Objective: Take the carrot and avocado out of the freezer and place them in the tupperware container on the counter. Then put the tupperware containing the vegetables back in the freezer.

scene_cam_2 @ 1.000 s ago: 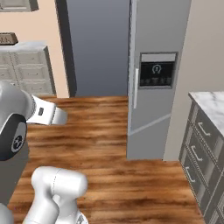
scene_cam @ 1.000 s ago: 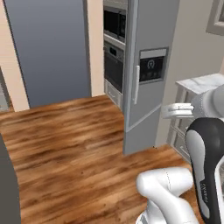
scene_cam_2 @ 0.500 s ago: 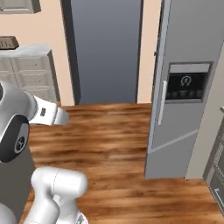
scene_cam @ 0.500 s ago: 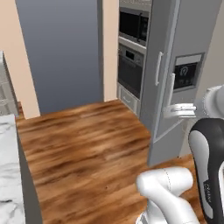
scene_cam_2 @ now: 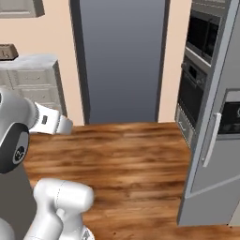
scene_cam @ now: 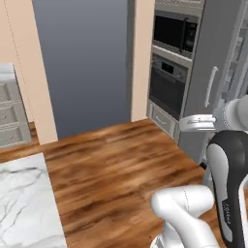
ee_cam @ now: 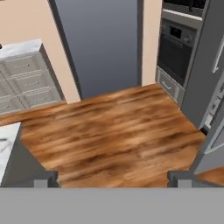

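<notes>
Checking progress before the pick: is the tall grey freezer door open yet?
No, the tall grey freezer door sits flush and shut, its white bar handle untouched.

Oven sitting under microwave at 2 o'clock; freezer standing right; counter lying at 8 o'clock.

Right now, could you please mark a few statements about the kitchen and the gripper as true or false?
1. The gripper is open and holds nothing. True.
2. The floor is white tile. False: it is brown wood planks.
3. The oven sits below the microwave. True.
4. The freezer door stands wide open. False: its door with the white handle is closed.
5. A marble counter shows at the lower left of the left base view. True.
</notes>
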